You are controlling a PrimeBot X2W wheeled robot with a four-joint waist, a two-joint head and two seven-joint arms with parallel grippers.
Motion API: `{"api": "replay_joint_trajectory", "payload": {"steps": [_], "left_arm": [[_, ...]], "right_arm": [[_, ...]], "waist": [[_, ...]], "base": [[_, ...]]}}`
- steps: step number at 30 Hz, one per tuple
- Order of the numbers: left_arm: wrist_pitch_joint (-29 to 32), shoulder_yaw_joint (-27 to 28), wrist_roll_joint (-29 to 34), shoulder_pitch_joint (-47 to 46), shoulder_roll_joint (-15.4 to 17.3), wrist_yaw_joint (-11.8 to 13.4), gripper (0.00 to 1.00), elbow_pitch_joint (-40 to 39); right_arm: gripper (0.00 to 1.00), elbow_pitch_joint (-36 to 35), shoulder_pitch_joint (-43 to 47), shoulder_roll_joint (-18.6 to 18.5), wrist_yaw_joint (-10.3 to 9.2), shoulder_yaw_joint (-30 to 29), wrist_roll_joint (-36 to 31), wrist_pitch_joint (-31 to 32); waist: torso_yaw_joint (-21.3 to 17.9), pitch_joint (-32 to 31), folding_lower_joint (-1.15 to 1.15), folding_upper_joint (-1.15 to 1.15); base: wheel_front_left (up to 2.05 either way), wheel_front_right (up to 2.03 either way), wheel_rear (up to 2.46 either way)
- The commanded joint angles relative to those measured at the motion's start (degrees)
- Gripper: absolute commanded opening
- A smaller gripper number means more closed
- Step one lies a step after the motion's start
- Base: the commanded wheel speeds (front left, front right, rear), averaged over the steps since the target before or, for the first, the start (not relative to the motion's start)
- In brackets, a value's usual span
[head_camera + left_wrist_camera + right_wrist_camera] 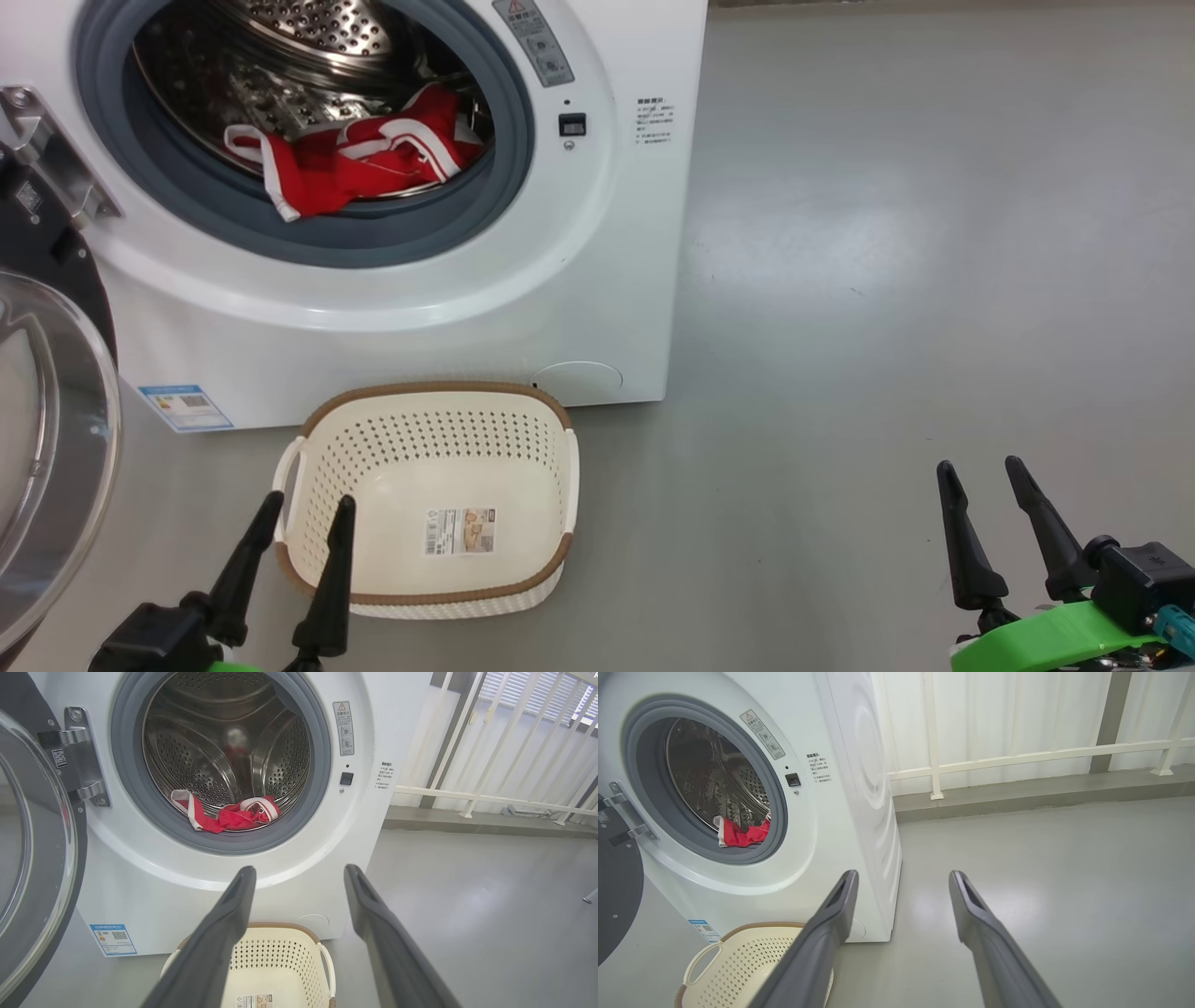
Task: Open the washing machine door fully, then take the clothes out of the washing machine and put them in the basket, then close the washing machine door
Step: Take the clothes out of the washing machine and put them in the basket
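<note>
Left gripper [309,504] first: its two fingers stand wide apart and hold nothing. In the head view you see them at the lower left, tips pointing up that view and crossing the near left corner of the basket [439,387]. From its wrist view the fingers aim at the washing machine [597,233], with the basket below them. Your right gripper [978,467] is just as widely spread and empty, over bare floor [887,280] well to the right of the basket.

The clothes [355,163] lie in the drum [317,28], at its front lip. They form a crumpled red heap whose long axis runs left to right across the opening. A white-edged strap at the left end trails down onto the grey ring [504,187].

The door [47,420] is swung out to your left on its hinge [47,149] — its clear glass bowl shows at the left edge of the head view, well away from the opening.

The basket stands upright on the floor, just before the machine and under the opening, with a handle at each side. Nothing lies in it but a paper label [460,530] on its bottom — no fabric.
</note>
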Motion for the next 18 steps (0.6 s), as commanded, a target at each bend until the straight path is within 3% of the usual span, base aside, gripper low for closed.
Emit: {"api": "replay_joint_trajectory", "payload": {"steps": [1, 18], "left_arm": [[-0.23, 1.90, 0.01, -0.58, 1.29, -0.31, 1.00, -1.26], [-0.23, 2.07, -1.32, -1.47, 1.06, -0.31, 1.00, -1.41]], "right_arm": [[1.00, -1.47, -0.71, -0.63, 0.37, 0.90, 0.29, -0.37], [1.00, -1.77, -1.38, -0.53, 0.37, 1.05, 0.19, -0.37]], "waist": [[-0.06, -0.06, 0.00, 0.00], [0.45, 0.70, 0.00, 0.00]], "base": [[0.00, 0.00, 0.00], [0.02, -0.02, 0.00]]}}
